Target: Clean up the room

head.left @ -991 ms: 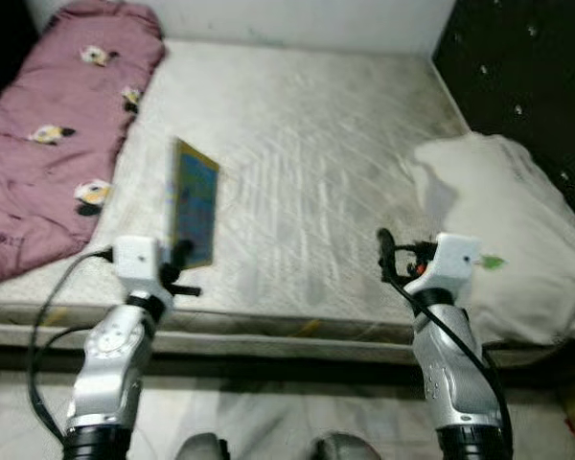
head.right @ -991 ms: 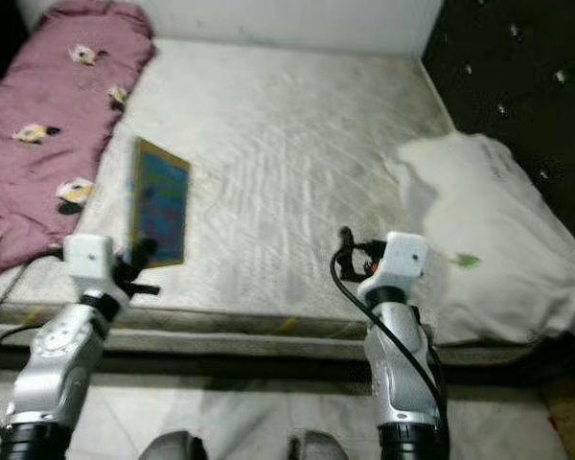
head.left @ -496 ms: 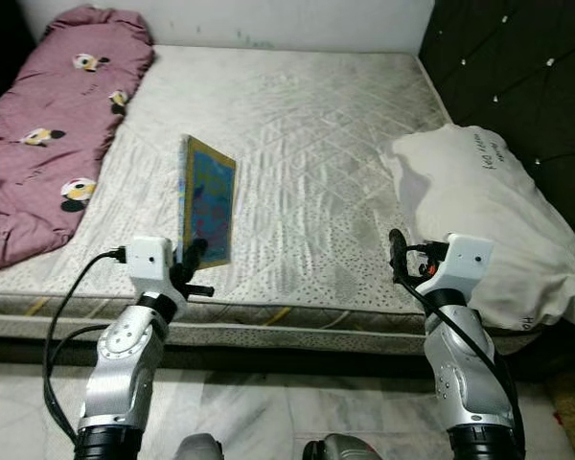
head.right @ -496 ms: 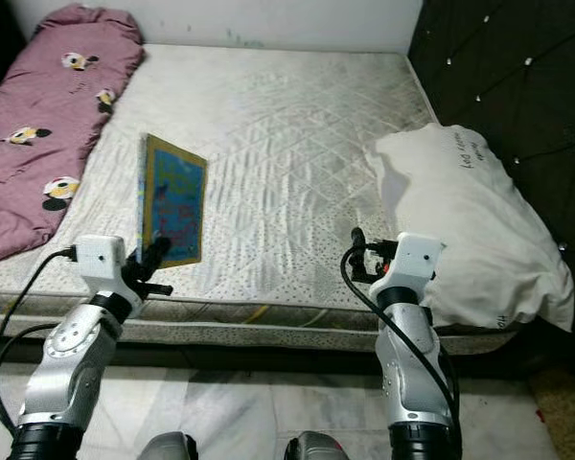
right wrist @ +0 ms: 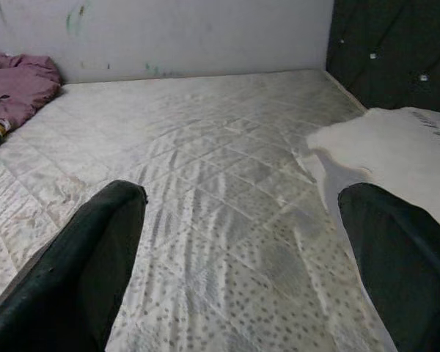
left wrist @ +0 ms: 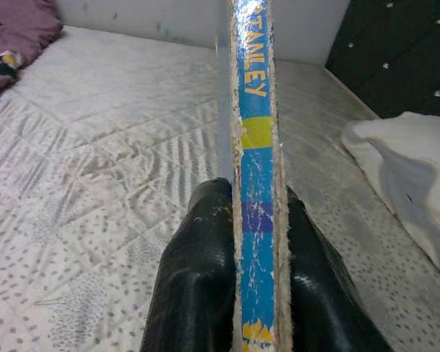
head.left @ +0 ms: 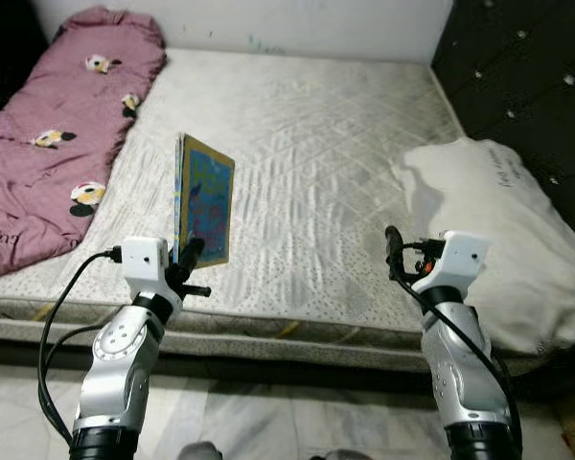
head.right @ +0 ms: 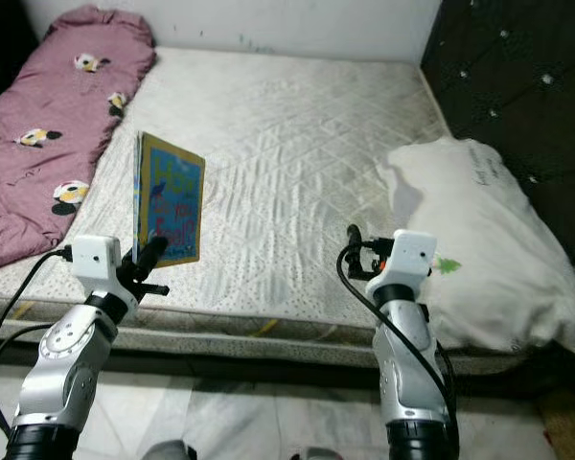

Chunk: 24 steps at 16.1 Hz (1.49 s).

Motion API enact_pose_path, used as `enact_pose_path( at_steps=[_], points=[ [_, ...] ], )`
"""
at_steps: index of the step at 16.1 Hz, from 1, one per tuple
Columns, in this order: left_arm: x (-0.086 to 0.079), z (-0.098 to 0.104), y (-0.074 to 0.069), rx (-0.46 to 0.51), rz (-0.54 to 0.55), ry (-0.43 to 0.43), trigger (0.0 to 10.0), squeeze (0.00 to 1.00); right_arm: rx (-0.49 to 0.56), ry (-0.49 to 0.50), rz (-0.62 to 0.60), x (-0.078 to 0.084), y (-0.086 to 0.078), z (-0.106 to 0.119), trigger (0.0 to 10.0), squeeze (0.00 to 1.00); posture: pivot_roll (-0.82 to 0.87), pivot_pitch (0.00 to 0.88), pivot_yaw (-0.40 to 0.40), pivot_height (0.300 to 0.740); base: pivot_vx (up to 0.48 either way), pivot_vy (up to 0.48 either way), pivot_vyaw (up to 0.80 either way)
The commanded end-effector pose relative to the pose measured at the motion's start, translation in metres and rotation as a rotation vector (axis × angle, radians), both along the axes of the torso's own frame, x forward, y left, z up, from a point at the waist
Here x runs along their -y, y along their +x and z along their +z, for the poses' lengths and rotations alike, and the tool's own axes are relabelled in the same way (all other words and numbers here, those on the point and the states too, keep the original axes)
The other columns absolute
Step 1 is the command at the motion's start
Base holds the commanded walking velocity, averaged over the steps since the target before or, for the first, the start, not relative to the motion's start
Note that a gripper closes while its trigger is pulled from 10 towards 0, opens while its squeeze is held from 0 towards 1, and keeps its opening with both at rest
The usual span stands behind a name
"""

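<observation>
Your left hand (head.left: 185, 257), lower left, pinches a colourful book (head.left: 203, 199) upright over the bed (head.left: 326, 144); your right hand (right wrist: 242, 249) gapes wide.

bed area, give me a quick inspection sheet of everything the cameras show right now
surface: bare white quilted mattress, stained in places
job's things: colourful book, held upright above the mattress's front left part
clutter: pink blanket with cartoon prints along the mattress's left side; white pillow on its right side
hands: left hand shut on the book's spine; right hand open, holding nothing, above the front edge of the mattress near the pillow
cables: black cable looping off the left arm, another along the right arm
surroundings: white wall behind the bed, dark tufted headboard on the right, pale tiled floor in front
</observation>
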State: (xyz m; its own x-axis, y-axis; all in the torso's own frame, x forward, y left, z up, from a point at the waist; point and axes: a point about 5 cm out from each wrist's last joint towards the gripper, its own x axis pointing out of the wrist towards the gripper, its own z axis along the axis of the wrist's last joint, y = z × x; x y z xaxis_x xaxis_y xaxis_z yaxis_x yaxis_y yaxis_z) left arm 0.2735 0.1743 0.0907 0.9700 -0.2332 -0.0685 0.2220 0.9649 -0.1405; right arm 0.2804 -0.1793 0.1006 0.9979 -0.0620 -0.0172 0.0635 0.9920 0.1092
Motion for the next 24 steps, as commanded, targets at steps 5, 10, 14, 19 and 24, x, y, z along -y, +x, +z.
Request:
enact_pose_path(
  at_steps=[5,10,14,19,24],
  points=[
    [0.0,0.0117,0.0028,0.058,-0.004,-0.003,10.0,0.0,-0.002,-0.007,0.008,-0.0015,0.0014,-0.0008,10.0,0.0,0.01,0.069,-0.02,0.74,0.365,0.0,0.0],
    [-0.0007,0.0088,0.0031,0.038,0.028,0.012,10.0,0.0,-0.002,-0.013,0.001,-0.0005,0.0014,-0.0009,10.0,0.0,0.01,0.072,-0.018,0.74,0.195,0.0,0.0],
    [-0.0011,0.0065,0.0021,0.025,0.022,0.038,10.0,0.0,-0.006,-0.011,-0.005,0.0002,0.0006,-0.0025,10.0,0.0,0.01,0.073,-0.015,0.74,0.0,0.0,0.0],
    [-0.0011,0.0061,0.0014,0.023,0.018,0.038,10.0,0.0,-0.007,-0.014,-0.003,-0.0002,0.0007,-0.0029,10.0,0.0,0.01,0.074,-0.014,0.74,0.0,0.0,0.0],
    [-0.0004,0.0061,0.0008,0.023,0.012,0.031,10.0,0.0,-0.01,-0.016,-0.003,-0.0003,0.0003,-0.0036,10.0,0.0,0.01,0.078,-0.015,0.74,0.0,-0.275,0.0]
  ],
)
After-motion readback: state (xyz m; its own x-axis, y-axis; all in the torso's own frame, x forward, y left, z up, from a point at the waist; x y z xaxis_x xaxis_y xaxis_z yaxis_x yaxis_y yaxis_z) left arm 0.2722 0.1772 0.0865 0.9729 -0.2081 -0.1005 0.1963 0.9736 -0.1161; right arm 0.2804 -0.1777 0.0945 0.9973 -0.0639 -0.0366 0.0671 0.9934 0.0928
